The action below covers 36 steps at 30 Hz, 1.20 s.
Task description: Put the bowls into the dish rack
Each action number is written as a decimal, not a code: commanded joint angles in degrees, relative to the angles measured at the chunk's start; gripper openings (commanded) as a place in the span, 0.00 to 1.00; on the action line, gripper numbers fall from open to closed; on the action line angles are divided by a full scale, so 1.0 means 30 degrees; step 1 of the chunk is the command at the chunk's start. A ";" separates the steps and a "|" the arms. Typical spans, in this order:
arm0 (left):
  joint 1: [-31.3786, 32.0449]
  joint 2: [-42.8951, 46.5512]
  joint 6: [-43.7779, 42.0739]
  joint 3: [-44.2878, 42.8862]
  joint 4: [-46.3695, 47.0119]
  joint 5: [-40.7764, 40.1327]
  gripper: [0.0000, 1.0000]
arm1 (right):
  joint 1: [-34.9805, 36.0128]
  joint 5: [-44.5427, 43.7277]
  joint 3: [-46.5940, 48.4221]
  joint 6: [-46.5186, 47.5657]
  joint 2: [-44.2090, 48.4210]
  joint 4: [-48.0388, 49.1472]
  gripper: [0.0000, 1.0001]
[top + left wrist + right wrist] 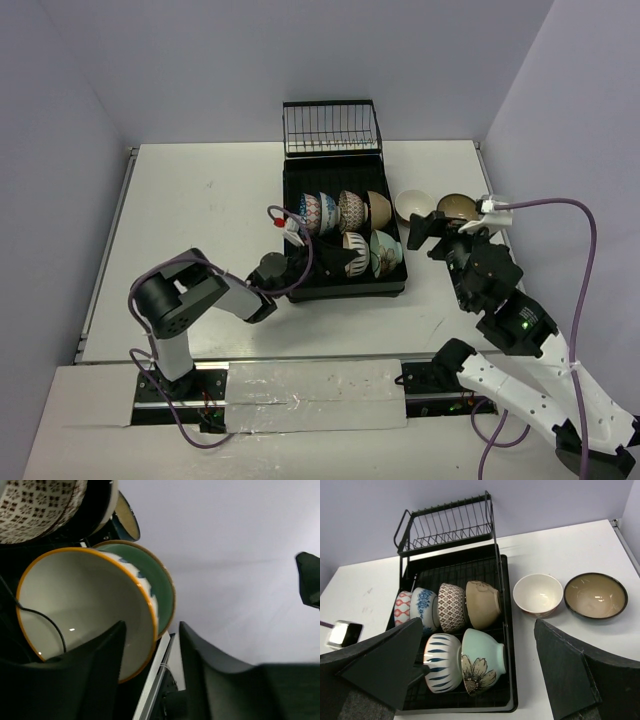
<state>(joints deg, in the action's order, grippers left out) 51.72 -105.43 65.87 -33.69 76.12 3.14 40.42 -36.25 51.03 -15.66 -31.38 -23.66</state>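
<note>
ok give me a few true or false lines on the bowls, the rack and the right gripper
1. The dish rack holds six bowls. True.
2. A cream bowl and a brown bowl stand on the table to the right of the rack. True.
3. The right gripper is shut on the brown bowl. False: it is open and holds nothing.
4. A bowl sits in the wire basket section. False: that section is empty.
5. The two bowls on the table lie upside down. False: both stand mouth up.
</note>
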 commanded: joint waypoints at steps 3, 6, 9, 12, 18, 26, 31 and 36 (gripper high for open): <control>0.0073 0.2766 -0.1007 0.0157 0.3081 -0.0138 0.61 | -0.0582 -0.1277 0.0393 -0.0931 -0.0790 -0.0139 1.00; 0.0044 0.4172 -0.2031 0.0068 0.0884 0.0360 0.65 | -0.1577 -0.0867 0.0861 -0.1808 -0.1493 -0.0724 1.00; 0.0044 0.6133 -0.3344 -0.0048 -0.2736 0.0010 0.72 | -0.3362 0.0155 0.1506 -0.2747 -0.2605 -0.2039 1.00; 0.0044 0.8593 -0.4578 -0.0808 -0.6901 -0.0865 0.79 | -0.5764 0.1939 0.2092 -0.3275 -0.3982 -0.2804 1.00; -0.0336 1.3136 -0.8124 -0.3589 -1.8415 -0.3854 0.91 | -0.9338 0.3378 0.2795 -0.4213 -0.7261 -0.3012 0.96; -0.5049 1.5717 -1.3043 -0.8191 -3.1599 -0.3977 0.99 | -1.2858 0.7422 0.4259 -0.3134 -1.4290 -0.1752 0.82; -0.6782 1.6710 -1.5918 -0.8169 -3.3284 -0.4410 0.99 | -1.3210 0.7279 0.4847 0.0381 -1.7892 -0.1050 0.74; -0.6782 1.7709 -1.6505 -0.6613 -3.1586 -0.4503 0.99 | -1.3328 0.7217 0.4440 0.3893 -1.9482 0.0588 0.70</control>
<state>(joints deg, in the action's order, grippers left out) 31.57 -54.02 20.62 -55.20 -18.92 -9.78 0.93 -14.96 63.07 -12.86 -89.78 -27.42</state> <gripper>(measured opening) 0.991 0.709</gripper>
